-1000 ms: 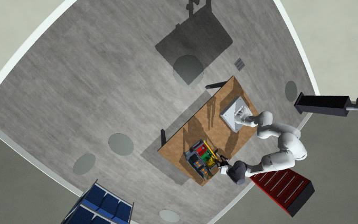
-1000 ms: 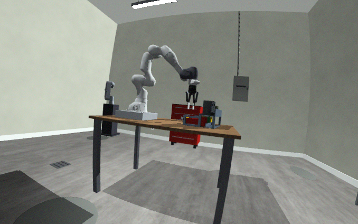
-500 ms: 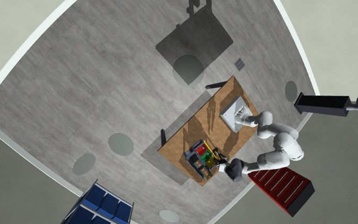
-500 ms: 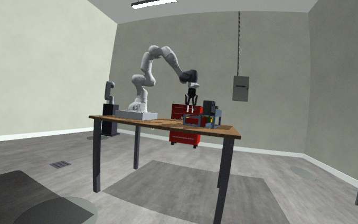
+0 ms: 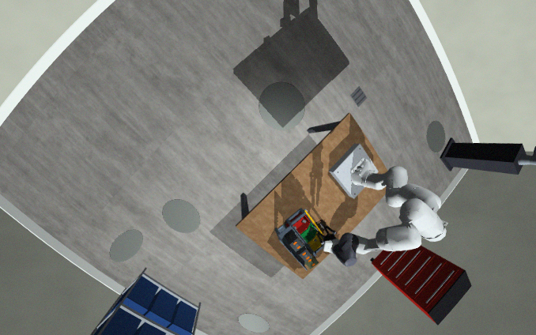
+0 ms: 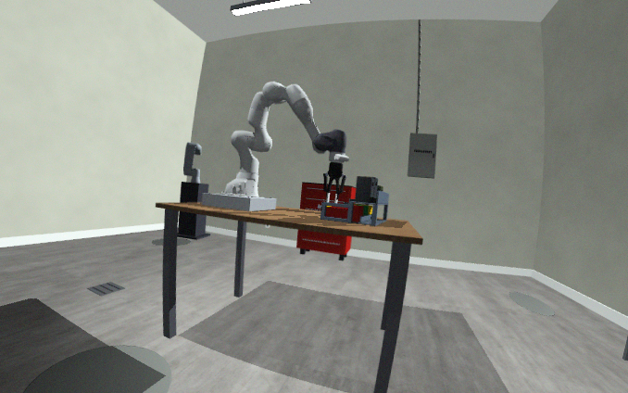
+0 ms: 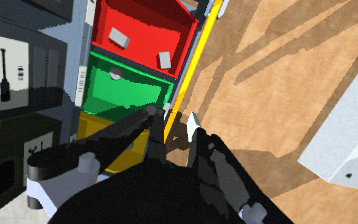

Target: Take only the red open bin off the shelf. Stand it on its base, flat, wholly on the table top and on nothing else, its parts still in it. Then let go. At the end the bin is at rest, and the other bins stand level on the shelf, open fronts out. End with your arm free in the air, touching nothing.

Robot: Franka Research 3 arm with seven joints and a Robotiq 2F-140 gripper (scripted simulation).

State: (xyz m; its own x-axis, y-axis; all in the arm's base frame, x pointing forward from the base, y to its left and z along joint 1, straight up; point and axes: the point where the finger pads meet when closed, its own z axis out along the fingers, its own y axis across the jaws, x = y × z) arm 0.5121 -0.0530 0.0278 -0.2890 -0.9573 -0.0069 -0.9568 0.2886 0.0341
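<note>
Upper centre of the wrist view, the red bin (image 7: pixel 140 31) sits on the shelf (image 7: pixel 82 50). The pincer (image 7: pixel 174 120), narrow, straddles the yellow front rail (image 7: pixel 190 75); whether it grips is unclear.

Far overhead, far room-level side, close wrist; all 3 on table (image 6: pixel 307 221).
</note>
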